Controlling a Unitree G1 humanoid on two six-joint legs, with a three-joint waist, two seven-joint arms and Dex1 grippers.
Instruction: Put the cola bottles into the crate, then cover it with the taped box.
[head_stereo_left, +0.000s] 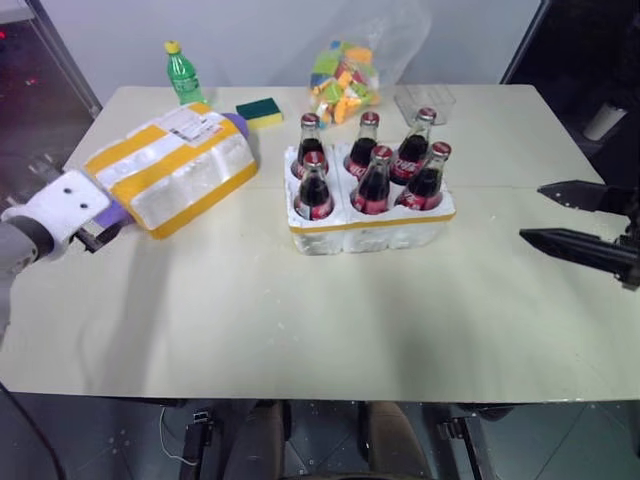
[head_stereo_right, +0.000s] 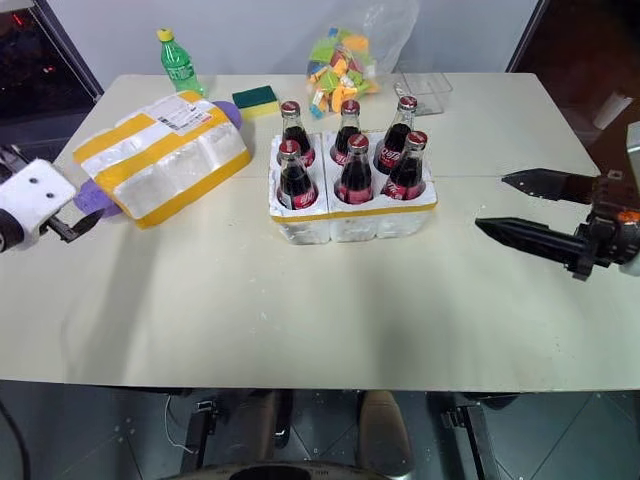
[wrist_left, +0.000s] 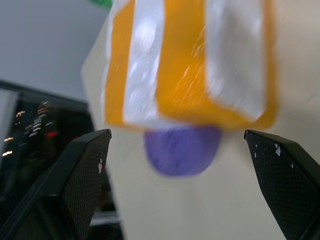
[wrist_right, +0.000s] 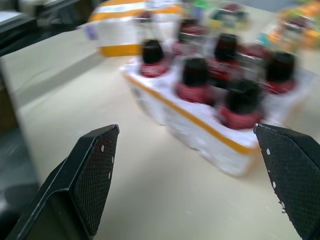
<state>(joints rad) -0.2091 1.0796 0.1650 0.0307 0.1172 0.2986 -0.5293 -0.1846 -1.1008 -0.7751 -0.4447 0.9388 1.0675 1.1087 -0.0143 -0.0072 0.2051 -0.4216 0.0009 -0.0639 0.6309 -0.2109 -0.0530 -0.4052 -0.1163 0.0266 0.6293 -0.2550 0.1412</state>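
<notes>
All six cola bottles stand upright in the crate, two rows of three, one per round compartment. The crate sits mid-table, its thin yellow band running along the side.

Right gripper hangs over the table's right part, fingers spread wide with nothing between them. The tips point toward the crate, which lies ahead of them and well apart; in the right wrist view the crate's near corner falls between the two fingers, farther out.

Left gripper is at the table's left edge, fingers also wide apart and empty. Just beyond the tips is a purple handle, fixed to the near end of the taped box. The box is ahead of the fingers, near but not touched, its short end facing them. It lies flat on the table, wide yellow bands across it, a white shipping label on the end away from the fingers. Crate and box are apart, a strip of bare table between them.

Beyond the box, at the table's far edge: a green plastic bottle with a yellow cap and a yellow-green sponge. Behind the crate: a clear bag of coloured pieces and a clear plastic tub.
</notes>
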